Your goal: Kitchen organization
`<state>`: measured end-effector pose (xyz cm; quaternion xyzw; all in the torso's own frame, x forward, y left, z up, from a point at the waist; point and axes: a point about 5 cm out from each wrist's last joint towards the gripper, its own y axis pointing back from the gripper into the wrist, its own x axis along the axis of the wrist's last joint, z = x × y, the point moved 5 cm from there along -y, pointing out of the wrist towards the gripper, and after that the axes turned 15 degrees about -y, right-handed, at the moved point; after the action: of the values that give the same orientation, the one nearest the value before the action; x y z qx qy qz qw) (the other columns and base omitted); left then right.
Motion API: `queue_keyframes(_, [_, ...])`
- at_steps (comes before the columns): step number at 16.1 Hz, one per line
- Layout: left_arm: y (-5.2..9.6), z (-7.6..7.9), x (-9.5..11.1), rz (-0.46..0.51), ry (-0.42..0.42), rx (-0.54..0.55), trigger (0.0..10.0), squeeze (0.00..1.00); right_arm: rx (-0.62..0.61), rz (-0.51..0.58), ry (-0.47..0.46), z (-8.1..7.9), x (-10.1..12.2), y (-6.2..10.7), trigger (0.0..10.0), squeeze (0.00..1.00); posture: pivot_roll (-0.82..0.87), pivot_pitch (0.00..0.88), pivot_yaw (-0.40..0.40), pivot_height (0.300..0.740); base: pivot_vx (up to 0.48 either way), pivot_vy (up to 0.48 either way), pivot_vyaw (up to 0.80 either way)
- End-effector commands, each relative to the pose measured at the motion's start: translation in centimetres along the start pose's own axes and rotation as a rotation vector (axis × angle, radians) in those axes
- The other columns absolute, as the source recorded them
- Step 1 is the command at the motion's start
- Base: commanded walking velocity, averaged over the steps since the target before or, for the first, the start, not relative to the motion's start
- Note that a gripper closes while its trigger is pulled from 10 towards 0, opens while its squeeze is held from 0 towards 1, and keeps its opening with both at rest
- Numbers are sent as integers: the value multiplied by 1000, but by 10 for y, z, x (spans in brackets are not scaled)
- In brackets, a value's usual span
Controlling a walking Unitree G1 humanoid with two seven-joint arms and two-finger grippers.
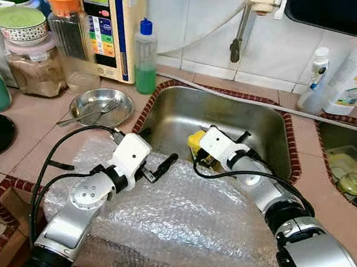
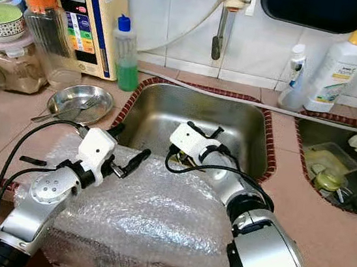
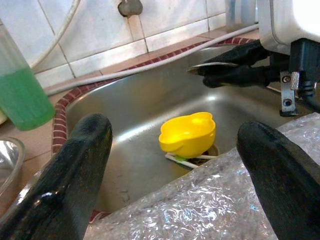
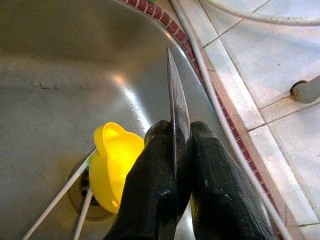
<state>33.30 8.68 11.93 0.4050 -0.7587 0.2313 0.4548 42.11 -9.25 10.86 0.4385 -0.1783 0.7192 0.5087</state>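
Two black fingers of the right gripper (image 4: 175,137) pressed together on a thin metal utensil (image 4: 175,95), clamped near one end, the rest jutting forward edge-on above the sink (image 1: 233,114). Spoon or knife: hard to say from this angle. Probably gripped flat like that to keep the slim piece from twisting while lifted clear of the sink. Silvery, very thin, tapering to a point, catching light along the edge.

Left gripper (image 1: 161,167) spread wide and holding nothing, poised over the bubble wrap (image 1: 187,220) at the near rim of the sink, aimed into it; likely waiting for a turn.

Down in the sink, over the drain, a glossy yellow cup (image 3: 187,134) standing upright, with thin white sticks (image 3: 182,161) beneath it. Below the utensil, apart from it.
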Motion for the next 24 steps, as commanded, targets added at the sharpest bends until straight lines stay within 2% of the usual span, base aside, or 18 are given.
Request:
queue_keyframes(1, [0, 2, 4, 6, -12, -18, 10000, 1000, 3, -23, -74, 0, -1, -2, 10000, 1000, 158, 0, 39, 740, 0, 0, 0])
queue_keyframes(4, [1, 2, 2, -8, -12, -26, 10000, 1000, 61, -55, -82, -14, -7, -1, 10000, 1000, 163, 0, 36, 740, 0, 0, 0])
queue_keyframes(6, [1, 2, 1, -12, -16, -28, 10000, 1000, 83, -60, -126, -18, -7, -2, 10000, 1000, 162, 0, 37, 740, 0, 0, 0])
queue_keyframes(8, [-1, -1, 1, -13, -25, -18, 10000, 1000, 104, -91, -368, -19, -8, -3, 10000, 1000, 161, 0, 39, 740, 0, 0, 0])
queue_keyframes(10, [-2, -7, 0, -28, -51, 16, 10000, 1000, 81, -67, -414, -12, -2, -5, 10000, 1000, 158, 0, 41, 740, 0, 0, 0])
queue_keyframes(11, [-2, -14, -2, -40, -52, 48, 10000, 1000, 71, -49, -435, -8, 1, -5, 10000, 1000, 157, 0, 41, 740, 0, 0, 0])
queue_keyframes(12, [-1, -30, -5, -63, -57, 131, 10000, 1000, 49, 3, -489, 0, 12, -7, 10000, 1000, 157, 0, 41, 740, 0, 0, 0])
queue_keyframes(13, [0, -44, -6, -67, -22, 204, 10000, 1000, 32, 64, -558, 8, 23, -8, 10000, 1000, 159, 0, 34, 740, 0, 0, 0])
queue_keyframes(14, [2, -53, -7, -75, -2, 254, 10000, 1000, 35, 108, -585, 11, 31, -9, 10000, 1000, 158, 0, 29, 740, 0, 0, 0])
queue_keyframes(15, [5, -69, -9, -80, 47, 352, 10000, 1000, 61, 182, -637, 10, 44, -9, 10000, 1000, 155, 0, 27, 740, 0, 0, 0])
queue_keyframes(17, [12, -88, -13, -92, 113, 471, 10000, 1000, 108, 282, -693, 3, 59, -5, 10000, 1000, 141, 0, 27, 740, 0, 0, 0])
queue_keyframes(18, [14, -93, -15, -94, 123, 495, 10000, 1000, 124, 308, -709, 0, 63, -3, 10000, 1000, 133, 0, 29, 740, 0, 0, 0])
queue_keyframes(19, [17, -103, -18, -104, 135, 558, 10000, 1000, 168, 362, -754, -10, 71, 4, 10000, 1000, 125, 0, 32, 740, 0, 0, 0])
queue_keyframes(21, [22, -117, -24, -126, 170, 649, 10000, 1000, 256, 399, -744, -29, 77, 21, 10000, 1000, 108, 0, 39, 740, 0, 0, 0])
queue_keyframes(22, [25, -124, -32, -154, 236, 711, 10000, 1000, 313, 407, -745, -39, 77, 36, 10000, 1000, 93, 0, 43, 740, 0, 0, 0])
queue_keyframes(23, [26, -126, -38, -172, 294, 727, 10000, 1000, 336, 403, -742, -42, 76, 41, 10000, 1000, 89, 0, 45, 740, 0, 0, 0])
queue_keyframes(24, [27, -127, -41, -179, 313, 742, 10000, 1000, 339, 400, -740, -43, 75, 44, 10000, 1000, 87, 0, 46, 740, 0, 0, 0])
